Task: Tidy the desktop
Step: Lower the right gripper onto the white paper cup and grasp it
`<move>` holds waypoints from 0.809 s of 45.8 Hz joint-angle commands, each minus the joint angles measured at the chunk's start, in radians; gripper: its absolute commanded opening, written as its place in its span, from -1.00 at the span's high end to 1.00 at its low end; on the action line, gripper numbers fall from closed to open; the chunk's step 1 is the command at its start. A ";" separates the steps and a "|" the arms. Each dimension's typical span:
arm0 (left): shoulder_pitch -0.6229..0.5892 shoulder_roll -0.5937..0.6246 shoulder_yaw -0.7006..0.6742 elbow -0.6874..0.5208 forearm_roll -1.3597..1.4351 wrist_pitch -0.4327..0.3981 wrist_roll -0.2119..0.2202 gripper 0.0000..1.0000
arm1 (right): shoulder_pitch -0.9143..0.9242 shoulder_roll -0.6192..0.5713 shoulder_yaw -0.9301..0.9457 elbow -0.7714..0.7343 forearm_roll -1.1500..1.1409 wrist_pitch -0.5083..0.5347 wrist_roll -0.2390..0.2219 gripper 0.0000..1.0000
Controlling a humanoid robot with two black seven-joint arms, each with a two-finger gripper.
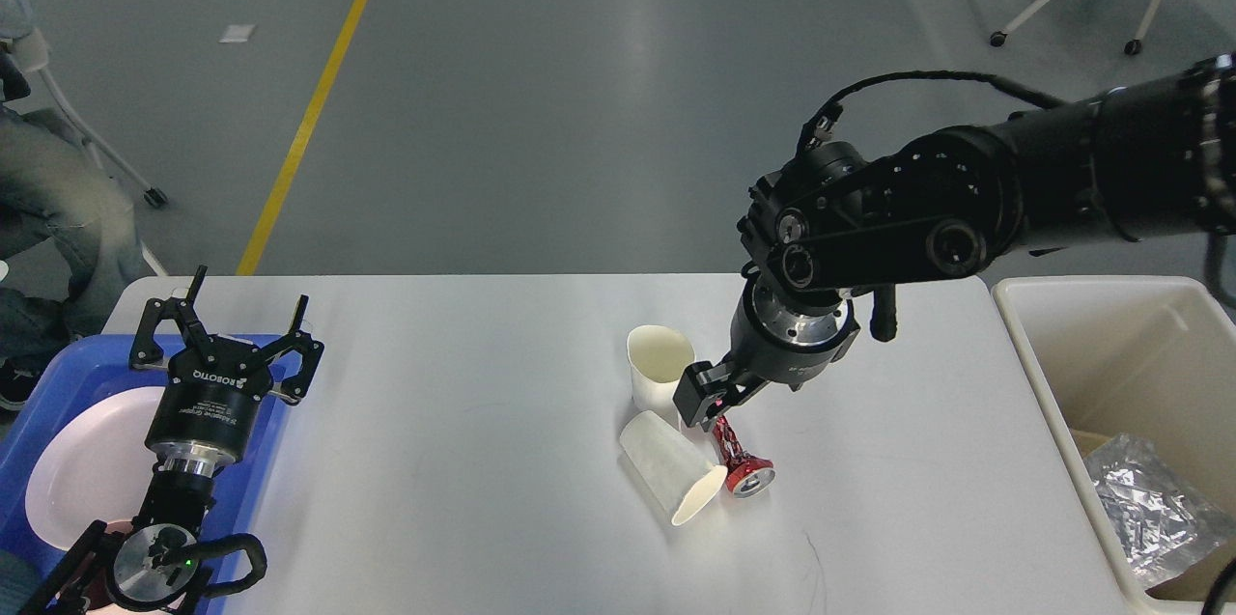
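The white desktop (pixel 463 461) holds an upright paper cup (pixel 660 362), a paper cup lying on its side (pixel 669 478) and a crushed red can (pixel 740 465) lying beside them. My right gripper (pixel 713 400) is coming down, still high over the can's far end, and hides it. One finger (pixel 695 393) shows splayed out between the upright cup and the can, and the jaws look open. My left gripper (pixel 230 321) is open and empty over the far edge of the blue tray (pixel 275 461) at the left.
A white plate (pixel 82 475) lies in the blue tray. A cream plastic bin (pixel 1110 374) stands at the table's right end with crumpled silver foil (pixel 1149 509) in it. A person's legs and a chair are at the far left.
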 commanded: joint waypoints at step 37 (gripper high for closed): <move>0.000 0.000 0.000 0.000 0.000 0.000 0.000 -0.93 | -0.583 0.215 0.073 -0.421 -0.415 -0.314 0.006 -0.92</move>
